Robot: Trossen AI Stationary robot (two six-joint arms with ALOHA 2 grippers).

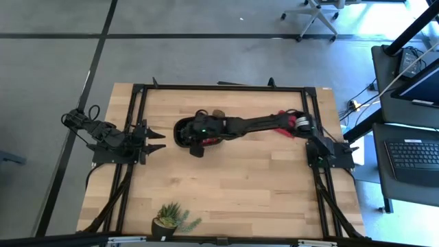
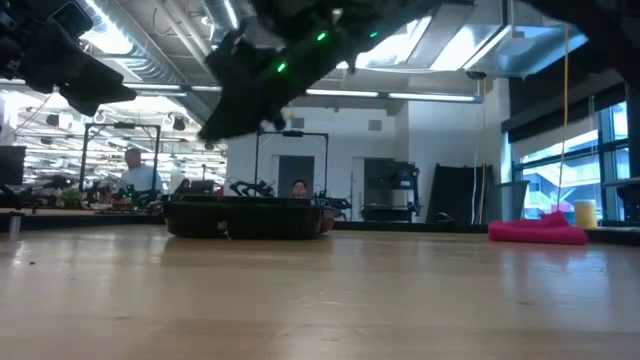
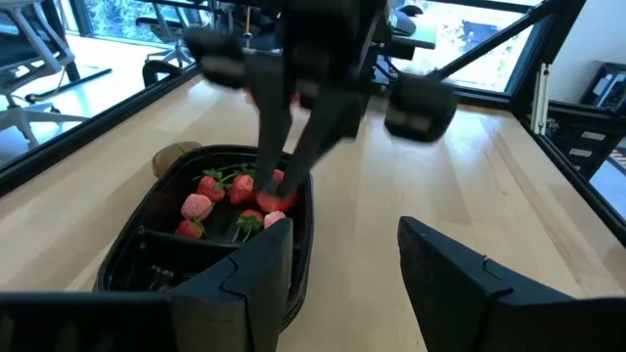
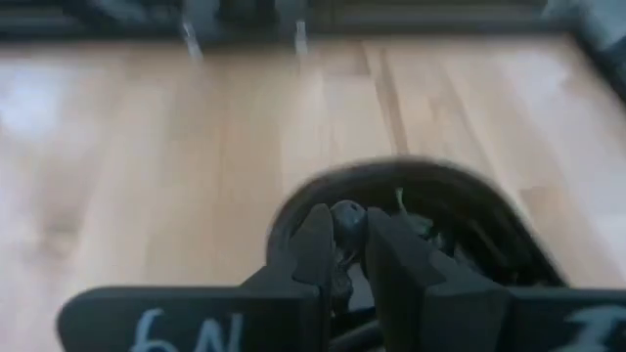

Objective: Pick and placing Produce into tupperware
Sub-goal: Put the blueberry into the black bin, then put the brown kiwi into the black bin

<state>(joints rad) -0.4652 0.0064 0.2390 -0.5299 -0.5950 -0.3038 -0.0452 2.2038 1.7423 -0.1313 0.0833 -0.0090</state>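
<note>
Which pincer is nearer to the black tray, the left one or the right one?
Right. The right pincer is above the black tray, shut on a small dark piece. The left pincer waits open beside the tray, apart from it.

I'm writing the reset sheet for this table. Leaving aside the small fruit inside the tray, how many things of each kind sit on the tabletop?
Black tray: 1
Brown round piece, beside the tray: 1
Potted plant: 1
Red flat item: 1
Total: 4
</note>
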